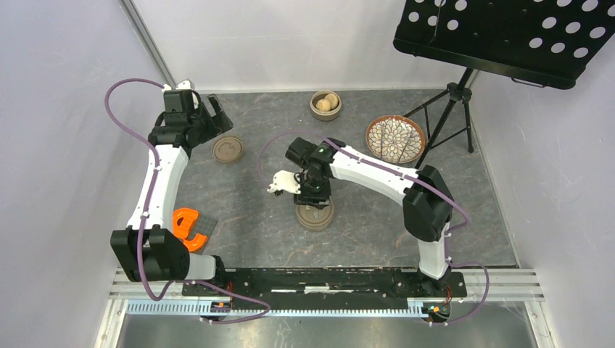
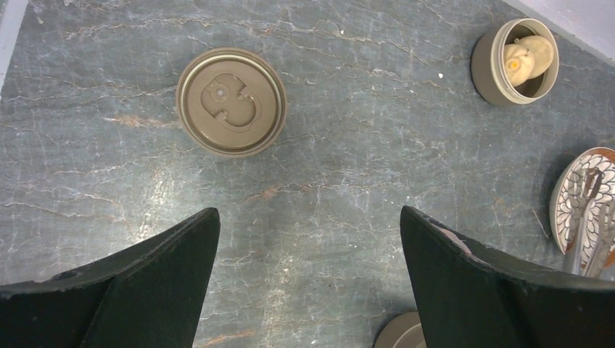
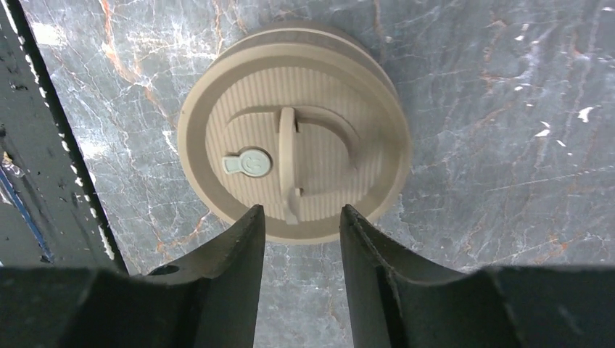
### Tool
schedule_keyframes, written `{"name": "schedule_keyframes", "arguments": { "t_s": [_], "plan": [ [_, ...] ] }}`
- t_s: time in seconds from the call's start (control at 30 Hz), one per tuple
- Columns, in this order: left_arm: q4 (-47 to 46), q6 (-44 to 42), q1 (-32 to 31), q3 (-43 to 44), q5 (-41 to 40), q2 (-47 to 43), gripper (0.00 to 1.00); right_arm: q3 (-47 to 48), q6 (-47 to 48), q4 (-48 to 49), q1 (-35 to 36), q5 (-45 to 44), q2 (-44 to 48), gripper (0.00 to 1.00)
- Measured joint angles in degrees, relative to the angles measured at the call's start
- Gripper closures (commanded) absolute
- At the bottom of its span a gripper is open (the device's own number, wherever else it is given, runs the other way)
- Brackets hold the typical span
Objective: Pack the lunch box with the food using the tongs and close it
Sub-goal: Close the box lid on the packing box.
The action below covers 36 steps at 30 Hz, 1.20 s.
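Note:
A round tan lunch box [image 3: 294,170] stands closed, its lid's thin handle upright. My right gripper [image 3: 302,212] hangs just above it [image 1: 315,215], jaws apart, nothing between them, the handle just past the fingertips. Another tan tier [image 1: 325,104] stands open at the back with pale bun-like food [image 2: 528,58] inside. A loose tan lid [image 2: 230,101] lies flat on the left. My left gripper [image 2: 310,212] hovers wide open and empty over bare table near that lid [image 1: 228,148]. The tongs [image 2: 589,217] lie on the patterned plate [image 1: 395,139].
A black music stand's tripod [image 1: 451,109] rises just right of the plate. An orange tool [image 1: 188,225] rests on a grey pad at the front left. Pale walls close in the marbled grey table [image 1: 261,217] on three sides.

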<state>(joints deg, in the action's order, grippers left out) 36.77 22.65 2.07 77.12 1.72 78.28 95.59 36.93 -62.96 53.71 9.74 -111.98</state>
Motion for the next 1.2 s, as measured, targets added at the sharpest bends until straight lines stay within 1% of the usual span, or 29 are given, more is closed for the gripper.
{"name": "schedule_keyframes", "arguments": {
  "t_s": [0.1,0.17,0.23,0.27,0.37,0.47,0.67,0.83,1.1,1.2],
  "plan": [
    [-0.07,-0.15,0.02,0.00,1.31,0.00,0.00,-1.29,0.28,2.01,-1.64,2.62,2.38,0.46],
    [-0.35,-0.66,0.07,0.00,3.28,0.00,0.00,-2.80,0.48,3.56,-2.62,4.33,4.63,0.38],
    [-0.94,-1.33,0.07,0.00,5.01,0.00,0.00,-6.27,0.96,6.71,-3.89,6.91,8.52,0.32],
    [-1.31,-1.55,0.07,0.00,5.64,-0.02,0.00,-7.91,1.09,7.91,-4.35,7.74,10.38,0.31],
    [-2.64,-2.54,0.07,-0.11,7.93,-0.07,0.00,-13.79,2.36,12.55,-5.77,10.45,16.44,0.30],
    [-3.72,-3.08,0.07,-0.33,9.51,-0.15,0.00,-16.46,4.09,15.32,-6.16,12.35,18.73,0.30],
    [-4.39,-3.30,0.07,-0.39,11.08,-0.15,0.00,-17.64,6.03,18.32,-5.99,14.47,16.52,0.30],
    [-4.46,-3.52,0.07,-0.42,11.13,-0.15,0.00,-18.18,5.90,20.94,-5.14,14.14,14.43,0.30],
    [-5.25,-5.29,0.07,-1.77,11.10,-0.22,0.00,-23.28,6.45,24.06,-3.72,12.96,11.65,0.32],
    [-5.35,-5.81,0.07,-2.10,11.08,-0.22,0.00,-23.65,6.19,24.70,-3.58,12.61,11.82,0.32]
  ]
}}
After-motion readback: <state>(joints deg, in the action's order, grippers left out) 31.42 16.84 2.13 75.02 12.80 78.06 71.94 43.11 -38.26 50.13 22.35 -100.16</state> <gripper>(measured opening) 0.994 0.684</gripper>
